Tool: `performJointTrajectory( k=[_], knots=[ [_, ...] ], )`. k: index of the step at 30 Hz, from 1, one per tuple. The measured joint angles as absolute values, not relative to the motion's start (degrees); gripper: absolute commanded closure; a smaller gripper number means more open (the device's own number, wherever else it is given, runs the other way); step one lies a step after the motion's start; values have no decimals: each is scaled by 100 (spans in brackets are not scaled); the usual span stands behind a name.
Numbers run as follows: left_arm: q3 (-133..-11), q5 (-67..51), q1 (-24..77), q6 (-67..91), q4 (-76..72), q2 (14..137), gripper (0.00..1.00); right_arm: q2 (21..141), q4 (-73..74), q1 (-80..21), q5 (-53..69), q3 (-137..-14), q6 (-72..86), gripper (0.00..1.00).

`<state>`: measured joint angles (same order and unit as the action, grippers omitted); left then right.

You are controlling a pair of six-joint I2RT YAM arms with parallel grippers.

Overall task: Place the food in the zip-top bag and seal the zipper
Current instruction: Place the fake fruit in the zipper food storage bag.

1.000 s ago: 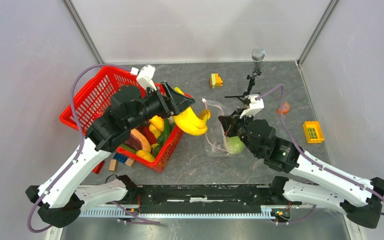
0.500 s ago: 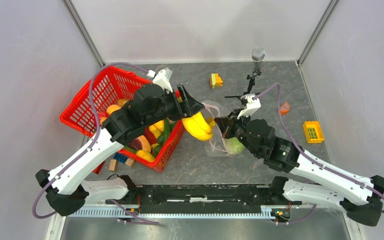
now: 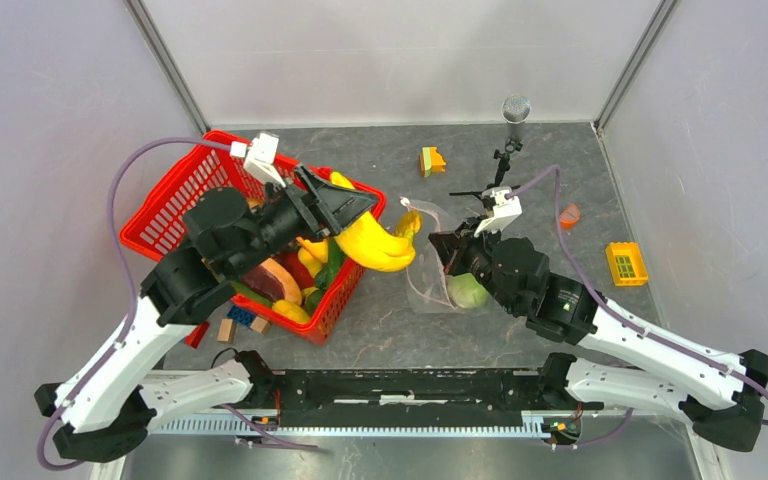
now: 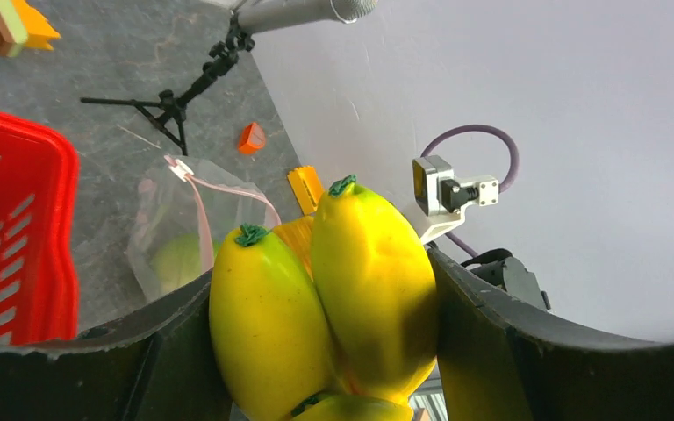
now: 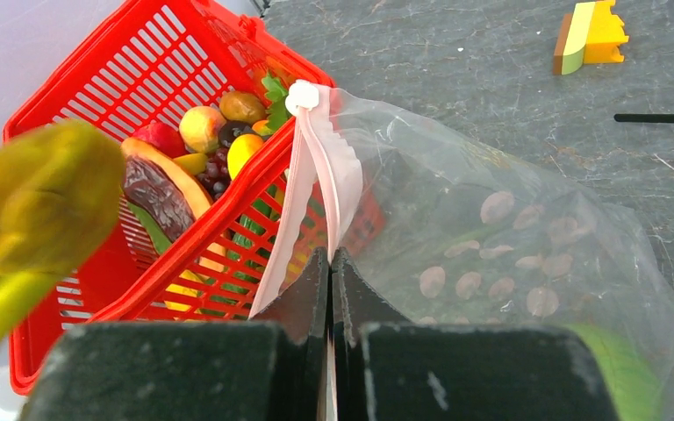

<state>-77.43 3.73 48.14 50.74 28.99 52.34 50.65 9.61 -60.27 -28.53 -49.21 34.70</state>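
A: Top view first. Left gripper [image 3: 358, 212]?
B: Clamped on the bananas [image 3: 380, 245], a yellow bunch, held above the right rim of the red basket [image 3: 175, 195] and just left of the bag [image 3: 430, 285].
A: Bag where?
B: On the gray table [image 3: 380, 150], right of the basket, mid-scene. There's a green piece [image 3: 468, 291] inside, at its near right end. The right gripper [image 3: 447, 248] is at the bag's right edge. Can't tell its fingers from up here.
A: Left wrist view?
B: Fingers [image 4: 483, 351] are wide apart, one on each side of the bunch, both pressing it. The green stem tips point up. The bag lies beyond on the left with its mouth open, and the green piece shows through the plastic. A small tripod [image 4: 171, 101] stands farther back.
A: Right wrist view?
B: Right fingers [image 5: 184, 368] are together, pinching the zipper [image 5: 320, 175], the pale pink strip. A white slider [image 5: 303, 96] is at its far end. The basket is behind, with toy food [image 5: 202, 127] in it. The bananas are a blur at the left edge, near the bag but not inside.
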Motion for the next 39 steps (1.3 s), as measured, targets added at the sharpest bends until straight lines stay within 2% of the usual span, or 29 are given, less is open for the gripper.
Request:
performJointTrajectory(
  k=[7, 14, 27, 34, 39],
  knots=[
    [-7067, 82, 4814, 5356, 2250, 5763, 92, 5028, 873, -6027, -2860, -4886, 3463, 100],
    [-6499, 471, 4814, 5496, 2215, 5743, 92, 4849, 998, -5999, -2995, -4775, 3485, 100],
    [-6412, 1035, 4825, 5371, 2034, 5874, 91, 4580, 408, -6027, -2130, -4550, 3481, 100],
    [-6412, 1000, 5063, 4541, 1433, 6224, 83, 4440, 231, -6027, -1837, -4486, 3577, 100],
    [-6128, 1039, 5356, 3638, 698, 6208, 71, 4377, 154, -6027, -1717, -4486, 3699, 100]
  ],
)
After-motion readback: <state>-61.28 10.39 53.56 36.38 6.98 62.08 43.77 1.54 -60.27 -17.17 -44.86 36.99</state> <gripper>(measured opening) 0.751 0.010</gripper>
